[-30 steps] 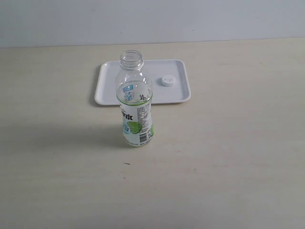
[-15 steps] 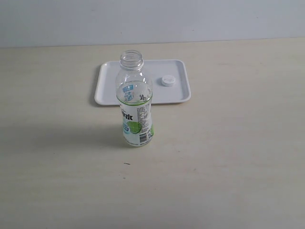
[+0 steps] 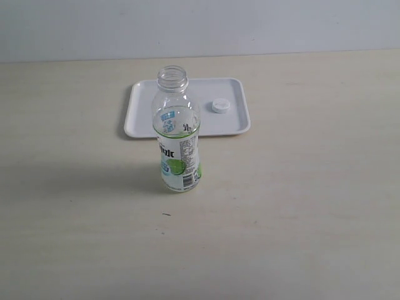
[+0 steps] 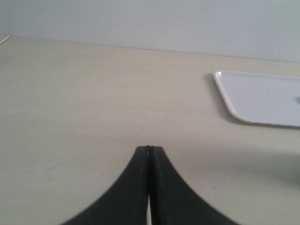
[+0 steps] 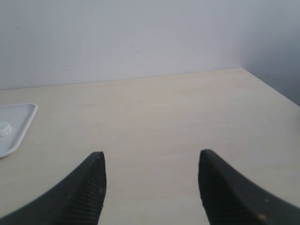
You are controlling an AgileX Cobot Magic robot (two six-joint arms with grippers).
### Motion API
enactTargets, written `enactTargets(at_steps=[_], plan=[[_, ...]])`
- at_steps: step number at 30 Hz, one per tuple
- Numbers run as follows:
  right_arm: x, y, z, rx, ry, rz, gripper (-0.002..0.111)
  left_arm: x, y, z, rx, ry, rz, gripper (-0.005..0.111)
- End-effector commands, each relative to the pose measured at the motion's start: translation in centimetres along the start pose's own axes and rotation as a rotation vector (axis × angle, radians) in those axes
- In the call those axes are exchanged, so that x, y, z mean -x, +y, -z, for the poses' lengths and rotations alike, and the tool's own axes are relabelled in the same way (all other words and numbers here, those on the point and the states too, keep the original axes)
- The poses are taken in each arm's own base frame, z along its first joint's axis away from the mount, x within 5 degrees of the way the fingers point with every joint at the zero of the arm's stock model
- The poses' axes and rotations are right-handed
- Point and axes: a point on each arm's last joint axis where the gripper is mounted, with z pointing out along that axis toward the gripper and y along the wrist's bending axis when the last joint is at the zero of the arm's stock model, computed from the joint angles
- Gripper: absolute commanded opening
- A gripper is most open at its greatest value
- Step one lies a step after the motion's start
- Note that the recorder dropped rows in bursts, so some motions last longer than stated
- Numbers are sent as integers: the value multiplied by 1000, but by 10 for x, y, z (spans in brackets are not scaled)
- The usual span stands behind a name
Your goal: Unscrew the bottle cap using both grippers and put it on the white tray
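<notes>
Bottle cap (image 3: 220, 106): location?
— On the white tray (image 3: 140, 119), in the tray's right half as the exterior view shows it, inside the rim. It is not on the bottle (image 3: 177, 140), which stands upright on the table (image 3: 300, 206) in front of the tray with its neck open.

Position against the grippers?
— Well apart from both. The right wrist view shows the cap on a corner of the tray, far to one side of the right gripper (image 5: 151, 153) and not between its jaws. The left wrist view shows another corner of the tray, ahead of the left gripper (image 4: 149, 149) and to one side. The cap cannot be made out clearly there.

Description of the cap?
— Small, round, white and low. It is about as wide as the bottle's neck. The sides are too small to read.

And the bottle, for the record?
— Clear plastic with rounded shoulders. The label is white, green and blue, with a lime on it.

State of the grippers?
— Right: jaws spread wide, bare table between them, nothing held or touched. Left: jaws pressed together tip to tip with only a hairline seam between them, nothing gripped, bare table ahead.
</notes>
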Motion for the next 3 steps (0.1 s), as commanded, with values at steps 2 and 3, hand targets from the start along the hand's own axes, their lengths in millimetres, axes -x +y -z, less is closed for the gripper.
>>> enactTargets(at_steps=[2, 3], plan=[[-1, 0, 0, -4, -5, 1, 57, 0, 0, 0, -1, -13, 2, 0], [-1, 0, 0, -4, -5, 1, 57, 0, 0, 0, -1, -13, 2, 0]])
